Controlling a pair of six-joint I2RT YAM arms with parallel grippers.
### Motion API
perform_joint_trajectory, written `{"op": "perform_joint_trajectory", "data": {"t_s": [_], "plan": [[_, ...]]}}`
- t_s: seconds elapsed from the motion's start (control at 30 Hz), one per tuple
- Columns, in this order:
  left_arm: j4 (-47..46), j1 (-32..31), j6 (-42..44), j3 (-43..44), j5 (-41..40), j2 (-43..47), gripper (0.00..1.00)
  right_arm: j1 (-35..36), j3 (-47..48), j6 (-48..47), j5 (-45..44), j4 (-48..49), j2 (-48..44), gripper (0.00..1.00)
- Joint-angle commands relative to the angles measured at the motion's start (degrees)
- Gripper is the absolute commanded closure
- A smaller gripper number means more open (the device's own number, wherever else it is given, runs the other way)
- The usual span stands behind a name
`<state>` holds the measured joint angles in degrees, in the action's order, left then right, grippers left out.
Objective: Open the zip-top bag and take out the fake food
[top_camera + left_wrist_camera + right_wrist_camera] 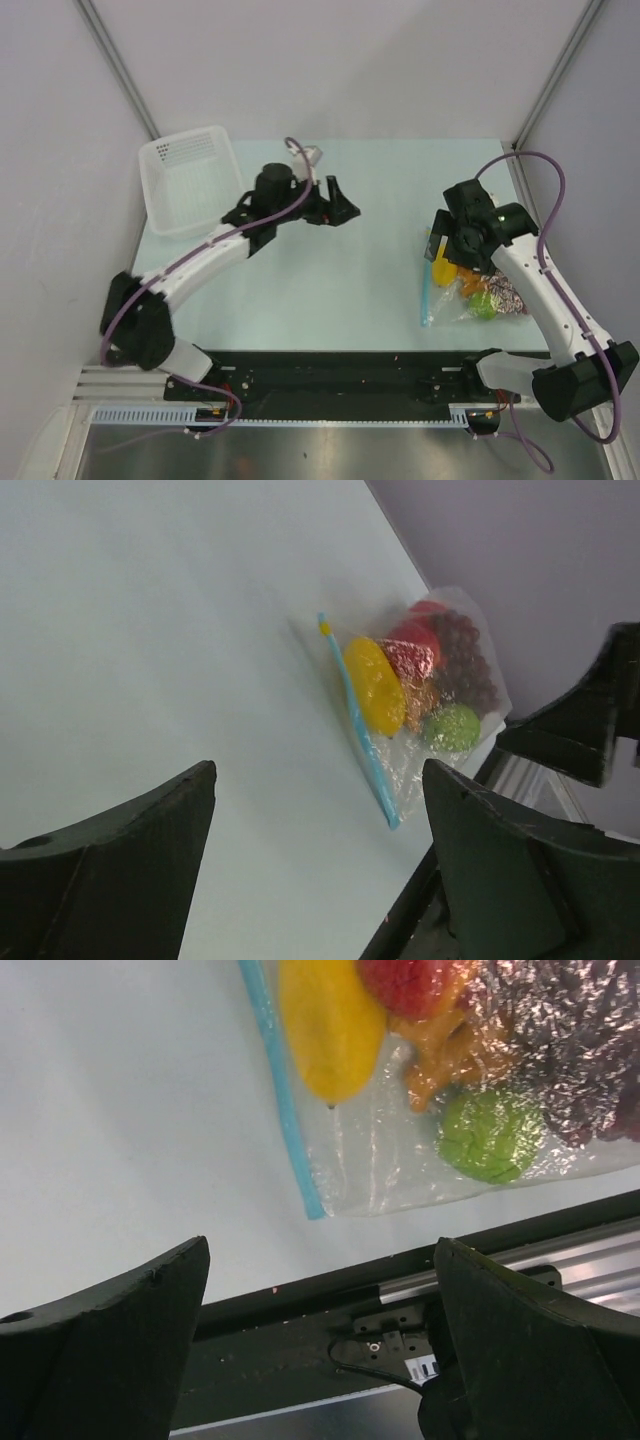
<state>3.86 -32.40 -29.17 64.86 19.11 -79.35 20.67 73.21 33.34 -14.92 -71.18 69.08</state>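
Note:
The zip-top bag (470, 297) lies flat at the table's right front, with its blue zip strip (428, 295) on its left side, and looks shut. Inside is the fake food: a yellow piece (330, 1020), a red fruit (410, 980), an orange piece (445, 1060), a green fruit (490, 1135) and purple grapes (570, 1040). My right gripper (440, 238) is open and empty, hovering over the bag's far end; in its wrist view (320, 1250) the bag (400, 1160) lies beyond the fingertips. My left gripper (340, 205) is open and empty over mid-table, facing the bag (420, 690) from a distance.
A white perforated basket (190, 180) stands at the back left corner. The black rail (340, 375) runs along the table's front edge, just below the bag. Grey walls close in the back and sides. The right arm (590, 730) shows in the left wrist view.

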Motion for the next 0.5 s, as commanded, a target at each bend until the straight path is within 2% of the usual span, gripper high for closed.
{"op": "perform_joint_trajectory", "data": {"t_s": [0.0, 0.03, 0.27, 0.33, 0.47], "plan": [[-14.82, -4.94, -5.19, 7.36, 8.47, -13.52, 0.14, -2.20, 3.26, -1.43, -1.36, -3.01, -1.22, 0.00], [-15.89, -5.39, -5.72, 8.78, 10.14, -18.94, 0.15, -2.99, 3.17, -1.87, -0.12, -2.65, -1.75, 0.00], [-29.86, -8.02, -15.55, 19.85, 17.79, -39.96, 0.22, -10.55, 3.43, -8.20, 16.38, 0.16, -6.50, 0.00], [-32.23, -8.81, -17.84, 23.64, 18.50, -43.24, 0.23, -11.44, 4.04, -9.60, 17.64, -0.01, -7.20, 0.00], [-37.68, -10.66, -22.58, 25.22, 16.92, -48.96, 0.25, -12.58, 4.40, -10.23, 18.96, -1.24, -8.08, 0.00]]}}
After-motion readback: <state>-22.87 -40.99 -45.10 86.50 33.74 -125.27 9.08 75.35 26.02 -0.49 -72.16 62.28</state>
